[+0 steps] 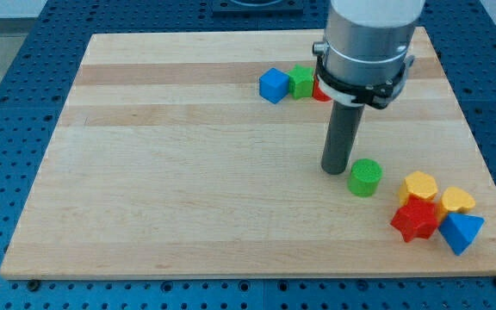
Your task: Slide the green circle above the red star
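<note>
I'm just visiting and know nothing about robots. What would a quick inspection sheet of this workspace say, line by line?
Surface: pale wooden board, flat, on a blue perforated table.
Job's things: green circle lies up and to the view's left of the red star, apart from it.
Clutter: two yellow blocks and a blue triangle crowd the star; a blue cube, a green block and a partly hidden red block sit near the view's top.
Grippers: none; my tip rests just to the view's left of the green circle, close or touching.
Cables: nothing seen.
Surroundings: the blue table shows, with pale grey beyond its edge at the view's top corners.
</note>
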Controlling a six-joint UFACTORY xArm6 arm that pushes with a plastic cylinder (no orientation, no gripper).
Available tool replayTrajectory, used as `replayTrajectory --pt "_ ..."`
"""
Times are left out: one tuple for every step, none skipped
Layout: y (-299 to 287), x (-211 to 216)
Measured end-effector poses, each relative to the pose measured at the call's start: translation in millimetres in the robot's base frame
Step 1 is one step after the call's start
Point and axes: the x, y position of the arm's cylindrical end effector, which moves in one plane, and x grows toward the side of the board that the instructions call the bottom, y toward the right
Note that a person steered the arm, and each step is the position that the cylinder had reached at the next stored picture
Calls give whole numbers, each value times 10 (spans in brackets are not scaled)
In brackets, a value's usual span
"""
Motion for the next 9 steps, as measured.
replayTrajectory --pt "162 -21" --pt "261 69" --pt "261 185" --pt "261 233" --pt "261 294" --pt "261 301" --pt "268 301" --pt "325 301" --pt "352 301"
